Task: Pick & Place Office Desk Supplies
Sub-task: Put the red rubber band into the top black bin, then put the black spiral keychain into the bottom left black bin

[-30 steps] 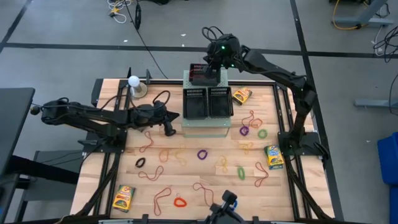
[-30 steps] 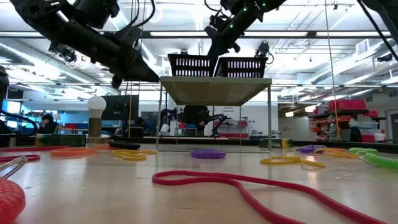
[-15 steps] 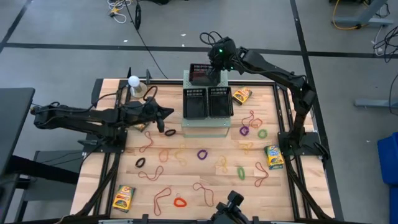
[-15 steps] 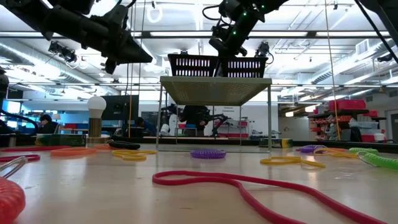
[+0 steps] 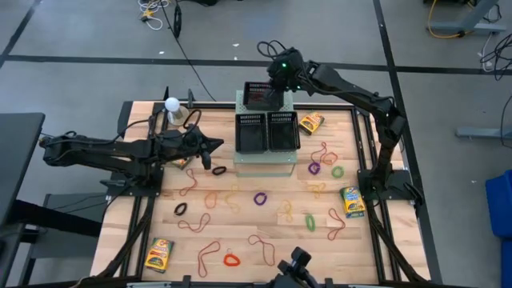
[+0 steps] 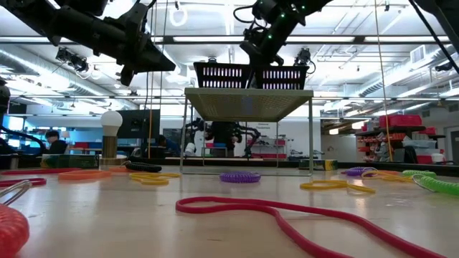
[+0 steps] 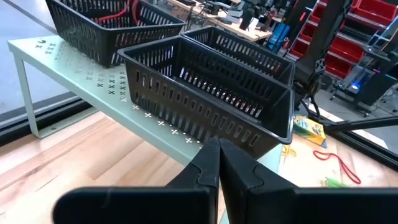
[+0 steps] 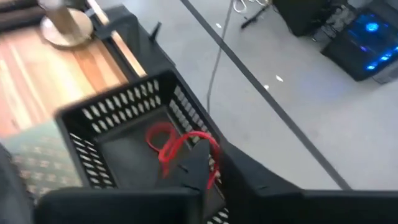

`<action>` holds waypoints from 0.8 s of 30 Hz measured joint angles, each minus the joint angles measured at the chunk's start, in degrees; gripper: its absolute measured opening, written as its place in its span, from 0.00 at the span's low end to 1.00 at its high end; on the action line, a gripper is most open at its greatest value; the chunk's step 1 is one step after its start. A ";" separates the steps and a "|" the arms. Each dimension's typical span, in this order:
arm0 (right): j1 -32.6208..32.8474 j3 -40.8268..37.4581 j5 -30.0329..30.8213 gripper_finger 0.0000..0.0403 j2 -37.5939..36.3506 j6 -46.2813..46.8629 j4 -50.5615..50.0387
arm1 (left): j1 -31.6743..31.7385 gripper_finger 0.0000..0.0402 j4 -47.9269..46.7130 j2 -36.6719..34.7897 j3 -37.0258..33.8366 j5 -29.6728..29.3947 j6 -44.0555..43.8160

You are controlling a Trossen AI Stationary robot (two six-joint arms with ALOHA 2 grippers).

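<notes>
Since a second ago your left arm has risen a little beside the rack; your right arm stays over the rear tray.

High view: your right gripper [image 5: 270, 88] hangs above the rear mesh tray [image 5: 254, 106] on the pale-green rack [image 5: 262, 164]; the left gripper [image 5: 214, 147] waits just left of the rack, its fingers pressed together and empty. Low view: the right gripper sits just over the trays' rims. Right wrist view: a red rubber band [image 8: 177, 144] lies inside that tray, long axis slanting corner to corner; whether the fingers have fully let it go, you cannot tell. Judged step: the drop-off. Next, lift clear and head for another band.
</notes>
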 joint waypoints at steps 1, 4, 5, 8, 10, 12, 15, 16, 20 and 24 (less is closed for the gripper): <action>0.03 0.00 -0.47 0.18 0.00 1.16 0.57 | 0.00 0.02 0.02 0.00 0.00 0.00 0.10; 0.03 0.00 -1.49 0.29 0.00 4.77 2.78 | -0.02 0.02 0.46 0.02 0.00 0.22 1.18; 0.03 0.00 -1.61 0.32 0.00 5.40 3.61 | -0.02 0.02 0.98 0.02 0.00 0.40 1.35; 0.03 0.02 -4.28 0.39 -0.58 6.19 4.43 | -0.02 0.02 2.41 0.02 0.00 0.44 -0.24; -0.19 0.09 -6.62 0.41 -1.55 6.34 3.66 | 0.02 0.02 2.47 0.02 0.00 0.36 -2.89; -0.15 0.09 -8.33 0.41 -3.31 6.36 2.85 | 0.04 0.02 2.20 0.04 0.00 1.36 -4.09; 1.08 -1.43 -9.16 0.32 -7.78 5.07 2.20 | -0.24 0.02 2.04 0.05 0.00 4.01 -2.90; 1.82 -3.26 -9.11 0.28 -9.64 4.64 2.72 | -0.50 0.02 1.69 -0.21 0.02 4.74 -2.05; 5.54 -16.46 -9.20 0.07 -17.74 5.26 9.74 | -2.58 0.01 -9.34 -2.97 3.23 4.65 -0.18; 10.69 -28.66 -5.08 0.04 -28.10 8.90 16.76 | -6.62 0.01 -26.60 -3.43 8.02 4.50 -1.32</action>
